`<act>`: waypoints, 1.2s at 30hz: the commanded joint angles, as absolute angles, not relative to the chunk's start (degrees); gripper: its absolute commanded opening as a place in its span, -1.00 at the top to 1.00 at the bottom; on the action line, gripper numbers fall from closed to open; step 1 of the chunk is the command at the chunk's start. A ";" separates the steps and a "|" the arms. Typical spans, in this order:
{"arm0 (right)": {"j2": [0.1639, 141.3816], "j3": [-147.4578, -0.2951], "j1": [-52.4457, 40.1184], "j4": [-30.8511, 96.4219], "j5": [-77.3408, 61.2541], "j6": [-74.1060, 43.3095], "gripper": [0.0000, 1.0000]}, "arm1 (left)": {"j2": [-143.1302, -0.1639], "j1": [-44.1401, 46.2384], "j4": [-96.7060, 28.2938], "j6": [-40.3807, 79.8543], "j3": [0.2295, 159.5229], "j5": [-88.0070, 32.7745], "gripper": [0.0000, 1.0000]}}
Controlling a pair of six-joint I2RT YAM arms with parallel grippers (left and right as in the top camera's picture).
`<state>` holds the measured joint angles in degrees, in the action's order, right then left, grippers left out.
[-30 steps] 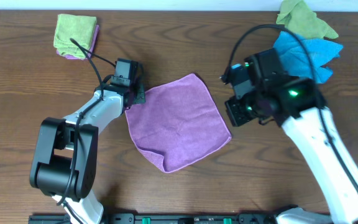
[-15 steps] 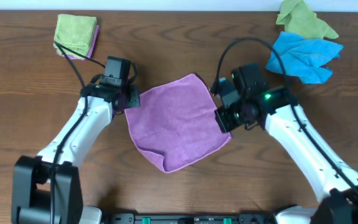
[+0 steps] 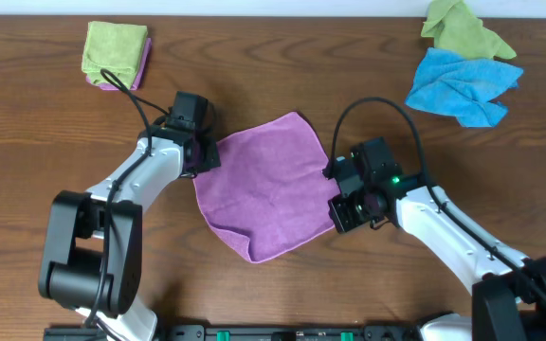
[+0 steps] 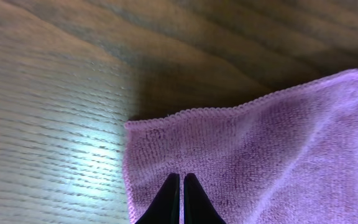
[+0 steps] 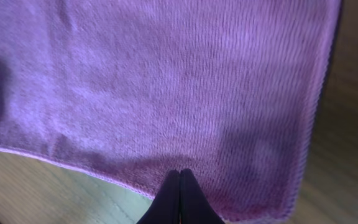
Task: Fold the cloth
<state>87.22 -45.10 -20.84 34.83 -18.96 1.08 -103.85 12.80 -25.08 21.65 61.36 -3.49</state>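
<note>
Both arms have closed in on the square, fuzzy lilac cloth [image 3: 271, 185]. The left claw [image 3: 200, 156] is shut and empty just over its left corner, and the right claw [image 3: 341, 210] likewise above its right corner, over the woodgrain bench [image 3: 273, 57].

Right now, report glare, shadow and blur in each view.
Overhead: even light, sharp. Left wrist: bright glare on the table left of the cloth, dark shadow beyond its edge. Right wrist: soft shadow low on the cloth, bare table blurred.
</note>
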 commanded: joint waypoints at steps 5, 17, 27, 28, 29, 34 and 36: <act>87.35 -41.60 -21.87 31.42 -19.92 -3.18 0.97 | -106.91 12.78 -25.43 22.76 60.80 -3.81 0.89; 93.12 -41.12 -22.68 28.45 -19.55 -4.71 0.97 | -110.96 12.78 -23.51 22.74 60.80 -3.42 0.89; 100.07 -41.12 -29.63 27.62 -21.65 -8.16 0.97 | -112.40 12.73 -19.51 19.59 60.90 -1.17 0.89; 100.03 -41.15 -30.76 27.62 -21.69 -8.91 0.97 | -112.40 12.73 -18.90 19.22 60.93 -0.36 0.89; 100.03 -41.15 -31.79 27.64 -21.69 -9.67 0.97 | -112.40 12.71 -18.39 19.25 60.93 0.62 0.89; 100.03 -41.15 -36.95 27.64 -22.11 -12.93 0.97 | -112.40 11.38 -14.26 16.21 61.04 2.07 0.89; 100.03 -41.15 -37.39 27.38 -22.06 -12.91 0.97 | -112.40 10.94 -14.52 16.23 61.34 1.76 0.89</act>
<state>96.71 -44.03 -35.79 26.46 -25.87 -10.98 -109.62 12.12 -13.65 18.04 62.28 -0.38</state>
